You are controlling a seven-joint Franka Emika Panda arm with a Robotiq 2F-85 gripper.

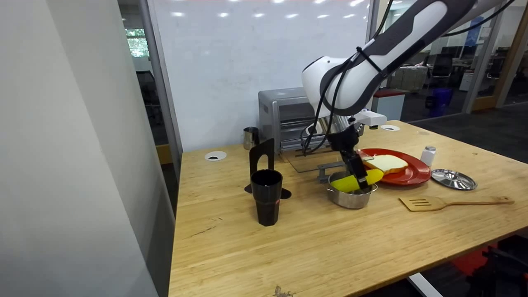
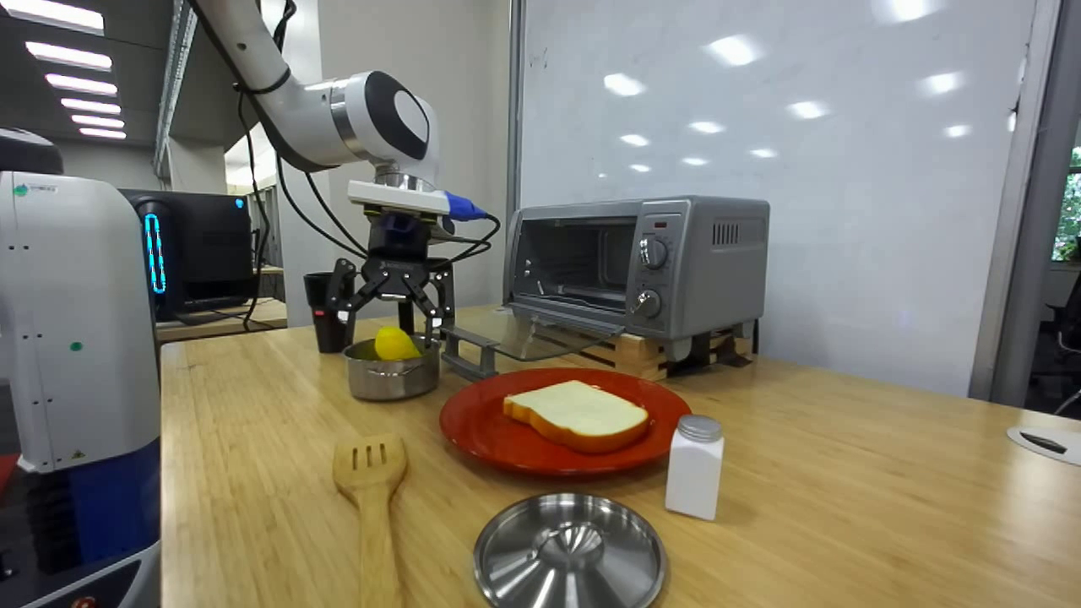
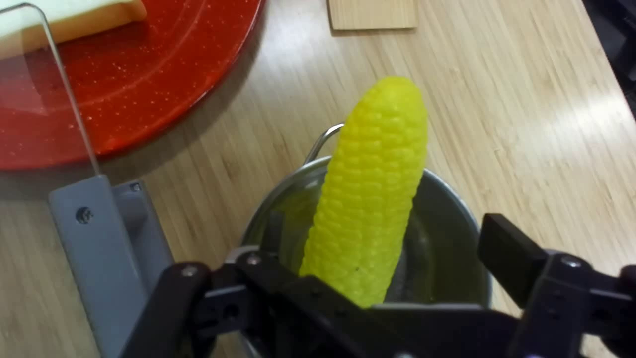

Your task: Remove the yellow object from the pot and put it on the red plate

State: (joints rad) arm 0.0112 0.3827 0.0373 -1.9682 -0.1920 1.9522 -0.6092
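Currently, gripper spread wide, one finger each side of the yellow corn, gaps showing in the wrist view, nothing held. Yellow corn leans inside the pot, one end jutting past the rim. In an exterior view, oven-door handle sits just right of the pot; red plate near-right, close but apart; wooden spatula nearer. Room on the left: tabletop runs from pot to left edge.

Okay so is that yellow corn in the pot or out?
Mostly in: the wrist view shows the yellow corn lying tilted in the pot, with one end jutting past the rim.
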